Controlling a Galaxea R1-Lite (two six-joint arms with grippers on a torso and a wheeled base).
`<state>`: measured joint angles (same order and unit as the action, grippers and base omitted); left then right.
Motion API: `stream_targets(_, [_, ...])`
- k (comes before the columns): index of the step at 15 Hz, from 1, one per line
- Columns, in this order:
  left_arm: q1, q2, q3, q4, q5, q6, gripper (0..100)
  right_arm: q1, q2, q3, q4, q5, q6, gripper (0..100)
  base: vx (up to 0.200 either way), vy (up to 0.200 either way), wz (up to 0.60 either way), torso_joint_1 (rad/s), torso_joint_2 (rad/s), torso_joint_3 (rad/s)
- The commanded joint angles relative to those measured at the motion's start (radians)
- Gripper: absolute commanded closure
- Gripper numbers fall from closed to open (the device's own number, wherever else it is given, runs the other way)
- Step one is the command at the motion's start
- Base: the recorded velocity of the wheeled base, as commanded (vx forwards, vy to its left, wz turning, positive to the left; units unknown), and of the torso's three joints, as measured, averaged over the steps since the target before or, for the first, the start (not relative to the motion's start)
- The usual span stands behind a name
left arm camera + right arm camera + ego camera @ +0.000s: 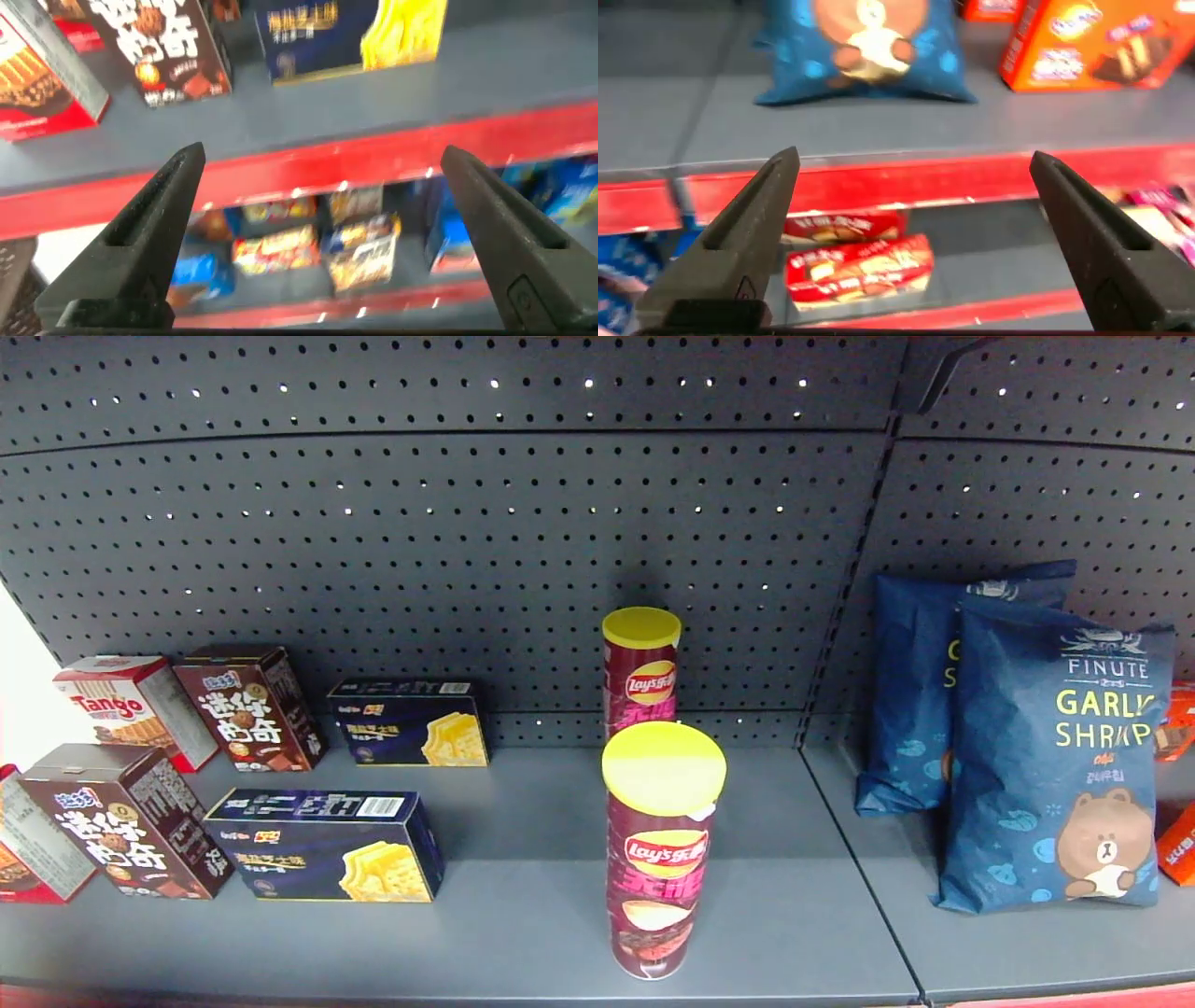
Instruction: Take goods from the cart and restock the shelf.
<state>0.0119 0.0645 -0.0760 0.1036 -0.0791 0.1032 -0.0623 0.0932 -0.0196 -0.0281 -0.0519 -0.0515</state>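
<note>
Judging this a gap between loads. Head view: front chip can point(663, 849) before rear chip can point(640, 667) on shelf point(523, 915), open room on both sides.

Left wrist view: left gripper point(322, 159) spread, empty; red shelf lip point(93, 196) between fingers, navy box point(346, 33) beyond.

Right wrist view: right gripper point(912, 159) spread, empty; blue shrimp bag point(868, 47) beyond tips.

Next: fetch from cart, clearing lip.

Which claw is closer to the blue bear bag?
Right. The right gripper is just in front of the bear bag; the left gripper is over by the boxes.
</note>
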Motion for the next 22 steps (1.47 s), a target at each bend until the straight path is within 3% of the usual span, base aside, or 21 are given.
stream_targets(1, [-0.012,-0.054,0.005,-0.002,-0.002,-0.023,0,-0.001,-0.015,-0.002,0.005,0.037,0.002,0,0.0,0.0,0.0,0.0,0.0,0.0])
stream_targets(3, [-0.012,-0.058,0.048,-0.042,-0.027,-0.039,0,-0.001,-0.015,-0.002,0.004,0.007,0.013,0,0.0,0.0,0.0,0.0,0.0,0.0])
stream_targets(5, [-0.012,-0.057,0.074,-0.104,-0.027,-0.04,0,-0.001,-0.015,0.001,-0.004,-0.112,0.022,0,0.0,0.0,0.0,0.0,0.0,0.0])
stream_targets(6, [-0.012,-0.058,0.076,-0.102,-0.028,-0.039,0,0.001,-0.015,0.001,-0.003,-0.085,0.018,0,0.0,0.0,0.0,0.0,0.0,0.0])
stream_targets(7, [-0.013,-0.058,0.074,-0.102,-0.033,-0.036,0,0.038,-0.043,-0.002,0.004,0.035,0.005,0,0.0,0.0,0.0,0.0,0.0,0.0])
stream_targets(8, [-0.013,-0.058,0.076,-0.102,-0.033,-0.036,0,0.067,-0.084,-0.008,0.023,0.086,0.004,0,0.0,0.0,0.0,0.0,0.0,0.0])
stream_targets(9, [-0.013,-0.058,0.076,-0.102,-0.033,-0.036,0,0.064,-0.093,-0.008,0.031,0.084,0.016,0,0.0,0.0,0.0,0.0,0.0,0.0])
stream_targets(10, [-0.013,-0.057,0.076,-0.102,-0.031,-0.037,0,0.064,-0.093,-0.003,0.022,0.072,0.035,0,0.0,0.0,0.0,0.0,0.0,0.0])
stream_targets(12, [-0.013,-0.057,0.074,-0.102,-0.03,-0.039,0,0.064,-0.093,0.02,-0.03,-0.106,0.084,0,0.0,0.0,0.0,0.0,0.0,0.0])
stream_targets(13, [-0.013,-0.057,0.076,-0.104,-0.033,-0.034,0,0.064,-0.093,0.02,-0.03,-0.082,0.078,0,0.0,0.0,0.0,0.0,0.0,0.0])
stream_targets(14, [-0.013,-0.058,0.074,-0.104,-0.033,-0.033,0,0.062,-0.093,0.02,-0.03,0.006,0.028,0,0.0,0.0,0.0,0.0,0.0,0.0])
stream_targets(15, [-0.013,-0.057,0.074,-0.104,-0.025,-0.04,0,0.062,-0.093,0.02,-0.03,0.0,0.018,0,0.0,0.0,0.0,0.0,0.0,0.0])
stream_targets(19, [-0.012,-0.058,0.076,-0.104,-0.007,-0.04,0,0.062,-0.093,0.02,-0.033,-0.112,0.042,0,0.0,0.0,0.0,0.0,0.0,0.0])
stream_targets(21, [-0.013,-0.058,0.076,-0.104,0.039,-0.042,0,0.062,-0.093,0.02,-0.03,-0.144,0.047,0,0.0,0.0,0.0,0.0,0.0,0.0])
stream_targets(22, [-0.013,-0.058,0.076,-0.104,0.041,-0.042,0,0.062,-0.093,0.018,-0.029,-0.209,0.047,0,0.0,0.0,0.0,0.0,0.0,0.0])
